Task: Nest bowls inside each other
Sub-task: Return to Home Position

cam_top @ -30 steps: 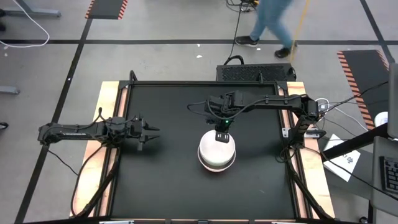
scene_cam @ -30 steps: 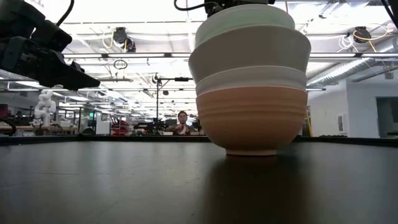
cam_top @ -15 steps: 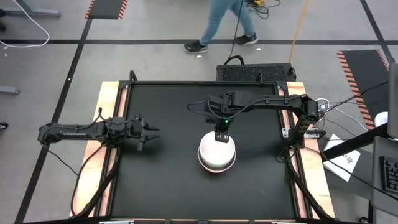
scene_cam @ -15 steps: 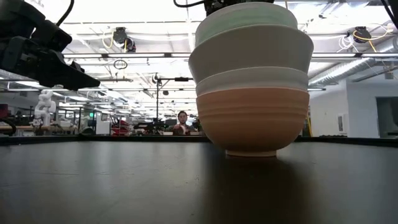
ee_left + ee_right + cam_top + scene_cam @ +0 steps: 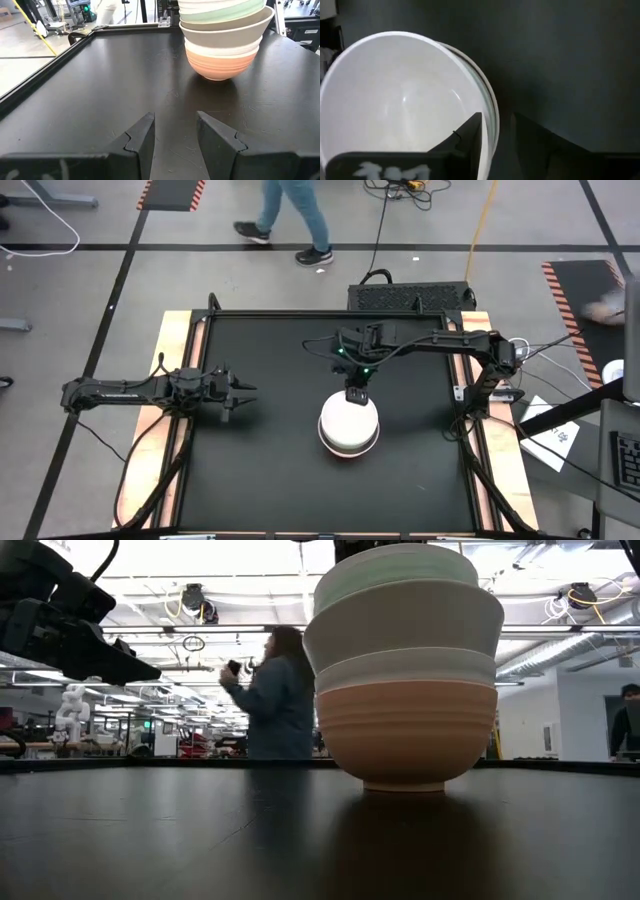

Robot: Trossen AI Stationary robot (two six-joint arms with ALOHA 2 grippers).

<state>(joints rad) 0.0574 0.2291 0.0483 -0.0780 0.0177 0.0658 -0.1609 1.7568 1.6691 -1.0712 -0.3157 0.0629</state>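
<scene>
- Bowls (image 5: 348, 427): one nested stack at the middle of the table (image 5: 260, 470). The salmon-orange bowl (image 5: 405, 730) is at the base and a white bowl (image 5: 395, 95) is on top; nesting looks finished to me.
- Right gripper (image 5: 355, 396): just over the stack's far rim, fingers parted and holding nothing. I judge it has let go so it can pull away.
- Left gripper (image 5: 240, 393): parked well apart at the left side, fingers spread and empty.
- Change: stack and left arm unmoved; right wrist shifted slightly; a person (image 5: 290, 215) beyond the table has walked leftward.
</scene>
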